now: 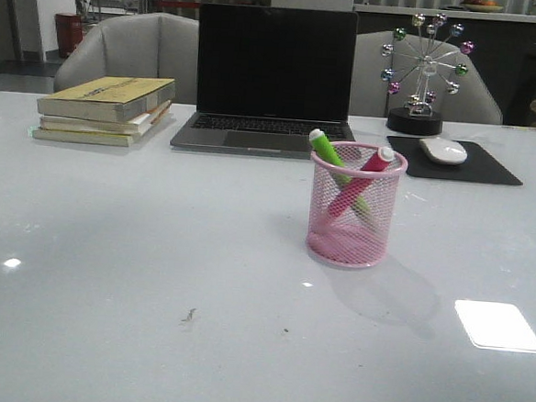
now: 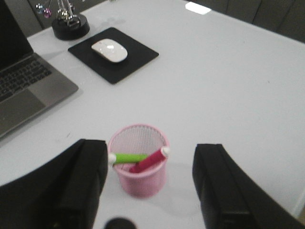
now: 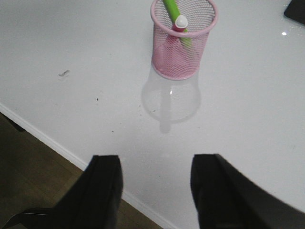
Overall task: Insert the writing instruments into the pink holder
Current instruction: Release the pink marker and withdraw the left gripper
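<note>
1. My left gripper (image 2: 150, 191) is spread wide and holds nothing; in its wrist view the two dark fingers (image 2: 78, 186) stand at the lower left and lower right of the frame, with the pink holder (image 2: 139, 160) between them but touching neither.
2. My right gripper (image 3: 155, 195) is also wide and empty, low in its own frame over the near table edge, well apart from the holder in the upper middle of that frame.
3. In the front view the pink holder (image 1: 354, 207) stands upright just right of centre on the white table (image 1: 152, 276), in front of the laptop (image 1: 273, 77) and near the mouse pad (image 1: 455, 161).
4. Both writing instruments are already inside, crossed: the green marker (image 1: 333, 161) leans toward upper left, the magenta marker (image 1: 369, 169) toward upper right, caps resting on the rim.
5. I judge the task done, or nearly so.
6. Handling: the markers look light, stiff and smooth plastic, so likely a little slippery; I would grip one across its barrel just below the cap.
7. The mesh cup looks light and easy to tip, so any nudge to a leaning marker should be gentle.
</note>
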`<state>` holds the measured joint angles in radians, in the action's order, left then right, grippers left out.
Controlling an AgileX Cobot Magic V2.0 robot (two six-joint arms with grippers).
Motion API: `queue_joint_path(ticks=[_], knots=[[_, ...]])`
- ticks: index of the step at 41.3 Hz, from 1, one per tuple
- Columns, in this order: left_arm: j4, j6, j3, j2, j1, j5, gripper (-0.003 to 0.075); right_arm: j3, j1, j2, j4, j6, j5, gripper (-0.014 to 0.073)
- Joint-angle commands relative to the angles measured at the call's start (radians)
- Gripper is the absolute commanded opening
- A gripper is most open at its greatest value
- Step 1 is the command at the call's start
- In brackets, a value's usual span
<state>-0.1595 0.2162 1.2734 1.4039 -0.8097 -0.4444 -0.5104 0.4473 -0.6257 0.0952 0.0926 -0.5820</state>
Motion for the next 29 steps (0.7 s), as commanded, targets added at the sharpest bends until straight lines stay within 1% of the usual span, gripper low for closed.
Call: queue_joint_path(ticks=[1,5,19,25,29], knots=[[-0.002,0.0,-0.005,-0.125,0.017,-0.066,0.0458,-0.028,0.002,0.003,-0.006,0.003,0.066,0.0448],[-0.002,0.0,-0.094,-0.245,0.019,-0.076,0.0458,-0.028,0.002,0.003,-0.006,0.003,0.066,0.0448],[-0.011,0.0,-0.526,-0.723,0.019,-0.083,0.0458,-0.028,0.002,0.003,-0.006,0.003,0.066,0.0448],[-0.011,-0.017,-0.645,-0.884,0.019,-0.127,0.0458,-0.028,0.002,0.003,-0.006,0.003,0.066,0.0448],[-0.002,-0.017,-0.7,-0.952,0.019,-0.147,0.0457,-0.028,0.002,0.003,-0.006,0.003,0.062,0.0448]])
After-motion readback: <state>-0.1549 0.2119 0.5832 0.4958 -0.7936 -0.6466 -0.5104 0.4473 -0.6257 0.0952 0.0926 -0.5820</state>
